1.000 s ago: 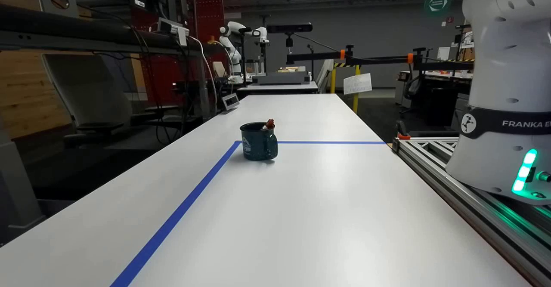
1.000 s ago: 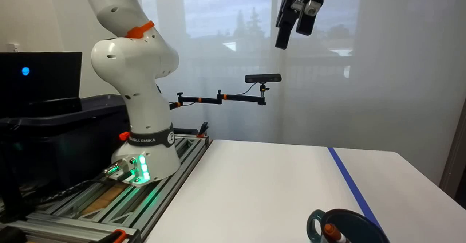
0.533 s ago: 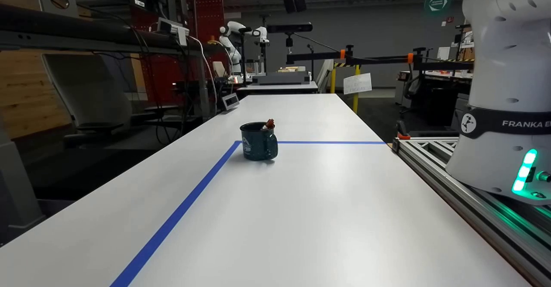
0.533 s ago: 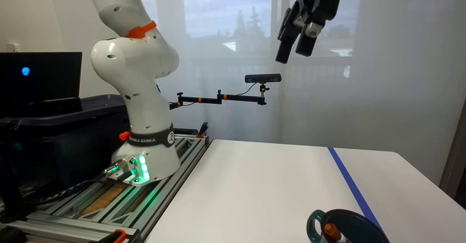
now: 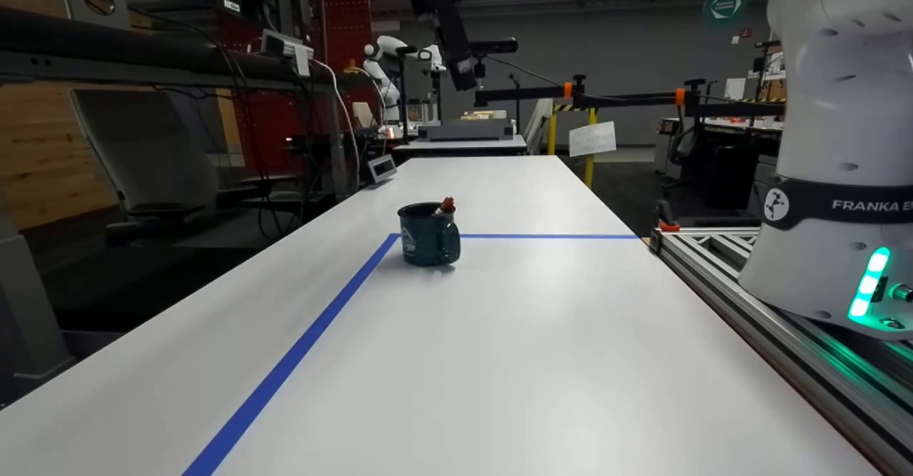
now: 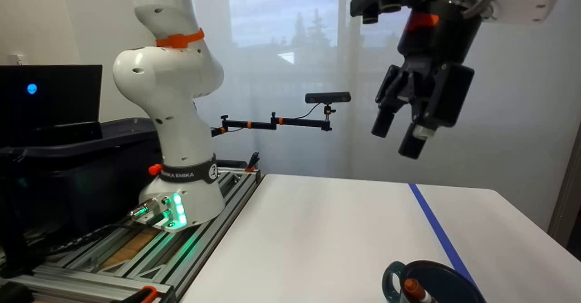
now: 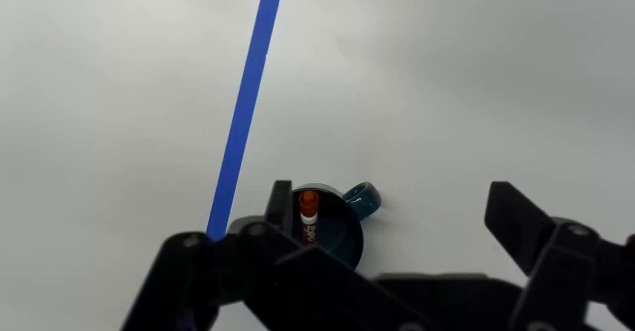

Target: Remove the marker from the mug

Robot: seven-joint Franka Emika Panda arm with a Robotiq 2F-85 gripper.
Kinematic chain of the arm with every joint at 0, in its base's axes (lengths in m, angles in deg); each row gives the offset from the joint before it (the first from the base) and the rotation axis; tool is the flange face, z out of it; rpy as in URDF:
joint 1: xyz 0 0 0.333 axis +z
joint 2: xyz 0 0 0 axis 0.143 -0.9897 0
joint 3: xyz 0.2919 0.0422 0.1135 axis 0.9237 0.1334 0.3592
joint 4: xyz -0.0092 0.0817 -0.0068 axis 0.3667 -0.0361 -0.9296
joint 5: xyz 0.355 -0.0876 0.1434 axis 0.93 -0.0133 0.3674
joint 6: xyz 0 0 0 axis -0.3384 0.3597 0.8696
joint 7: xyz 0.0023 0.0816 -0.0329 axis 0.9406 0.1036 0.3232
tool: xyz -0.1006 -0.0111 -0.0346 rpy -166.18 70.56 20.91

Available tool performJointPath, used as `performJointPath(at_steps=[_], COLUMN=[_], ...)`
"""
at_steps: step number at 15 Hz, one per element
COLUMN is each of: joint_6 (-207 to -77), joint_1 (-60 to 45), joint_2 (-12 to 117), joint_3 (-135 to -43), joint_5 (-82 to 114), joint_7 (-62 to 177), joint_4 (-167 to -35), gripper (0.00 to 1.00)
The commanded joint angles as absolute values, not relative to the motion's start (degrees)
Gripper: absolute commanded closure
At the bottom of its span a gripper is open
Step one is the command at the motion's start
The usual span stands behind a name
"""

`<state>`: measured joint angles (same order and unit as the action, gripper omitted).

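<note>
- At the lower middle of the wrist view, a marker (image 7: 308,217) leans inside a dark teal mug (image 7: 342,236); its orange end is uppermost, and its lower part is hidden behind the black fingers (image 7: 281,204).
- Seen there, the marker's long axis runs nearly from top to bottom of the frame, with the orange end toward the top. The fingers stand apart at left and right, so the gap between them crosses that axis.
- The marker does not sit midway in that gap: it appears just beside the finger at the left of the frame. The other finger is far to the right, past the mug's handle (image 7: 364,204).
- In an exterior view the hand (image 6: 396,142) hangs in the upper right of the frame, well above the mug, which is cut off at the lower right.
- The hand is released: its fingers are spread and grasp nothing.
- In an exterior view the mug stands on the white desk (image 5: 499,340), near the middle of the frame, with the marker's end poking just above the rim.
- Removal seems not yet begun; the next move probably calls for shifting the hand toward the left of the wrist frame, to centre the gap on the marker, then lowering it.
</note>
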<state>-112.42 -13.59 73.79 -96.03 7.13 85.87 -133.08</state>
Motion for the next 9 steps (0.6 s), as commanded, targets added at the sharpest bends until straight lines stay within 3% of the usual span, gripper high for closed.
performJointPath(at_steps=[1, 9], joint_6=[-111.8, -110.5], joint_1=[-15.0, -18.5], joint_2=[65.5, 52.2], joint_3=[-95.9, -94.4], joint_5=[13.1, 14.0], joint_7=[89.2, 87.8], joint_4=[-127.1, -117.0], gripper=[0.00, 0.00])
